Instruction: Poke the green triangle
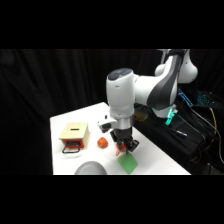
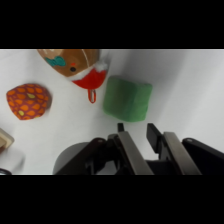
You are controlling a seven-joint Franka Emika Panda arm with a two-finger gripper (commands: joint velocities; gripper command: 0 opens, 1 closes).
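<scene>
Side view: the white Franka Panda arm (image 1: 145, 90) reaches from the upper right of the frame toward the centre, its black two-finger gripper (image 1: 125, 146) pointing down over the white table (image 1: 160, 160). The small flat bright-green block with rounded corners, the green triangle (image 1: 129, 163), lies on the table at lower centre, just below the gripper's tips; whether they touch cannot be told. To its left lies a red-orange patterned ball (image 1: 102, 143), and further left a tan box with a red base and a slot in its top (image 1: 74, 138). A grey round bowl (image 1: 90, 169) is cut by the lower edge of the frame.

Wrist view: the gripper (image 2: 139, 130) rises from the bottom edge, its two fingers (image 2: 127, 150) standing a little apart with nothing between them. The green triangle (image 2: 127, 98) lies at centre, just beyond the fingertips. A red-and-tan toy (image 2: 80, 67) sits at upper centre-left, just beside the block, and the ball (image 2: 29, 100) lies at the left.
</scene>
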